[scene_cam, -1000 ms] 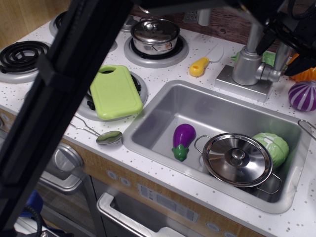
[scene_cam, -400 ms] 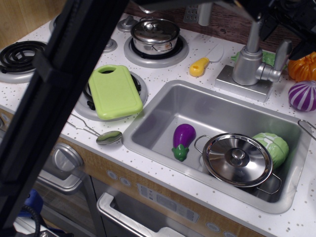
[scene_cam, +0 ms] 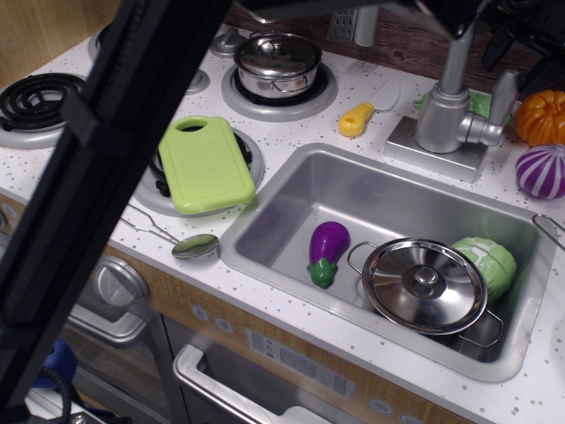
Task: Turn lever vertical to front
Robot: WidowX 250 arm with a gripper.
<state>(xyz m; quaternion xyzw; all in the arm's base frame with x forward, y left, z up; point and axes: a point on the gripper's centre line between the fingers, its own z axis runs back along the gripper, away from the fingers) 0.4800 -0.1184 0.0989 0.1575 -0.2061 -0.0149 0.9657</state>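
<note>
Matte-silver and probably stiff and slick, the lever (scene_cam: 503, 95) is standing upright beside the faucet body (scene_cam: 444, 119) behind the sink (scene_cam: 291, 205), best pinched near its free top, while the gripper (scene_cam: 516, 35) is hovering above, its grip state unreadable.

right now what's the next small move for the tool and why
Probably bring the tool back down onto the lever. The lever stands upright beside the faucet body, not turned to the front, and the tool sits above it at the frame's top right, apart from it. Its jaws are too dark to read.
</note>
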